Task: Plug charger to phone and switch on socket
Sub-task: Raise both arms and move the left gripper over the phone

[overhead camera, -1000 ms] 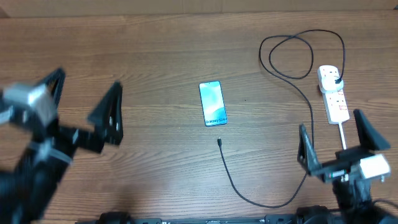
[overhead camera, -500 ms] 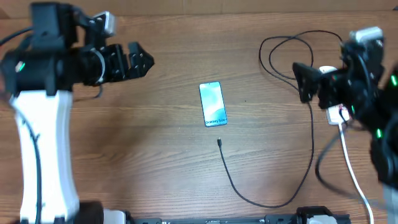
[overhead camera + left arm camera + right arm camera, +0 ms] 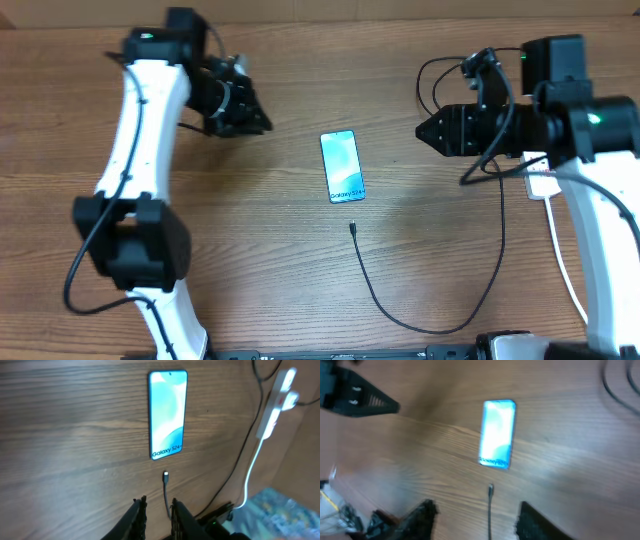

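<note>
Since the phone (image 3: 341,166) lies flat and screen-up in the middle of the table (image 3: 250,260), with the charger (image 3: 430,325) ending in its tiny connector (image 3: 354,229) just below the phone's bottom edge and not touching it, I judge the step in hand to be picking up that tip.

The cable runs from there in a wide curve to the far right, towards the socket (image 3: 274,410) and its white cord (image 3: 252,467), which my right arm largely covers in the overhead view.

The right gripper (image 3: 477,520) hangs above the table with its fingers about half open and nothing in them. In its wrist view the connector sits between them, so I'd use this one. The left gripper (image 3: 156,515) is empty too, its fingers only slightly apart, and is well placed to steady the phone.

I'd come straight down, pinch the cable just behind the connector, keep it in line with the port, and push gently so the phone doesn't slide.
</note>
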`<state>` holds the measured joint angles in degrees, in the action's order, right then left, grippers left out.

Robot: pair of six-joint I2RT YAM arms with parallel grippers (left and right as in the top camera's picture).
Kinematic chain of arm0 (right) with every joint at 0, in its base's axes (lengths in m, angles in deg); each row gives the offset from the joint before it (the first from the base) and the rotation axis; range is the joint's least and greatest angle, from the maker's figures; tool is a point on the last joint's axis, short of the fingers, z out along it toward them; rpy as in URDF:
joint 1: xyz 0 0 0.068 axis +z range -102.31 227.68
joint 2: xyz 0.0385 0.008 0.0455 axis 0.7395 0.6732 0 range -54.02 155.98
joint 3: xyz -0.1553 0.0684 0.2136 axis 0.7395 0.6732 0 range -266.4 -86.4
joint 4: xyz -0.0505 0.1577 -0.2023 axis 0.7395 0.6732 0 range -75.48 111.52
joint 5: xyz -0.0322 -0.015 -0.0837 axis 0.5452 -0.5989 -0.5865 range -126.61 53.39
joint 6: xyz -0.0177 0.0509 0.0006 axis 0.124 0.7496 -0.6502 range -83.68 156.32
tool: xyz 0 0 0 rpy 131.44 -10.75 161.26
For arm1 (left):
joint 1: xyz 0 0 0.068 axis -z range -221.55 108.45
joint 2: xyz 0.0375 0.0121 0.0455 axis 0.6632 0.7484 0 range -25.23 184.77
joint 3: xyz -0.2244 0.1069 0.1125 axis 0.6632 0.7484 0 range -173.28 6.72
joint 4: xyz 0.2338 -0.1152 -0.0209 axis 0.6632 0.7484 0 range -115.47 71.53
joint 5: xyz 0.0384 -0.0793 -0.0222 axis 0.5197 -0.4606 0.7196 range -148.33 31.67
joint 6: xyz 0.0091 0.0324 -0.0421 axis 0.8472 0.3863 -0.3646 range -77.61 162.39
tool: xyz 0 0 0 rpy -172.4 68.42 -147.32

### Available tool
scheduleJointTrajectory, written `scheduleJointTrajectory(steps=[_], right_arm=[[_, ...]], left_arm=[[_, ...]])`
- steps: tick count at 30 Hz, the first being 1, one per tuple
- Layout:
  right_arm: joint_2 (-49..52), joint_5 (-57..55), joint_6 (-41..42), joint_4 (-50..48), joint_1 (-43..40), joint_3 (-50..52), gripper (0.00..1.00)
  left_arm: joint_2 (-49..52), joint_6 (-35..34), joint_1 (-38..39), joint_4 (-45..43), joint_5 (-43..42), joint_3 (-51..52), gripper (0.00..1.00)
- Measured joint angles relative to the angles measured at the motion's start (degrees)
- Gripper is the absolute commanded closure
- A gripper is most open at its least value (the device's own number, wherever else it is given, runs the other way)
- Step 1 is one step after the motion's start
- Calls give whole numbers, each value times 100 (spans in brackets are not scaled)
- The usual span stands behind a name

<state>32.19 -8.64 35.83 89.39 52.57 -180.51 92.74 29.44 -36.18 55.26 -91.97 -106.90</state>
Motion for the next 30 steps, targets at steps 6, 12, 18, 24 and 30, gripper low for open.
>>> scheduleJointTrajectory(steps=[6, 12, 18, 24, 30], right_arm=[[509, -1368, 1045, 72, 9, 4, 0], [728, -2518, 1711, -280, -118, 4, 0], [879, -2785, 2006, -291, -378, 4, 0], [879, -2828, 2052, -289, -380, 4, 0], [879, -2815, 2087, -291, -380, 4, 0]], left_arm=[[505, -282, 1056, -802, 1010, 0, 0], [590, -1174, 2090, -1484, 2385, 0, 0], [597, -1770, 2765, -2022, 3270, 0, 0], [614, -2249, 2964, -2065, 3753, 0, 0], [623, -2465, 2964, -2245, 3853, 197, 0]])
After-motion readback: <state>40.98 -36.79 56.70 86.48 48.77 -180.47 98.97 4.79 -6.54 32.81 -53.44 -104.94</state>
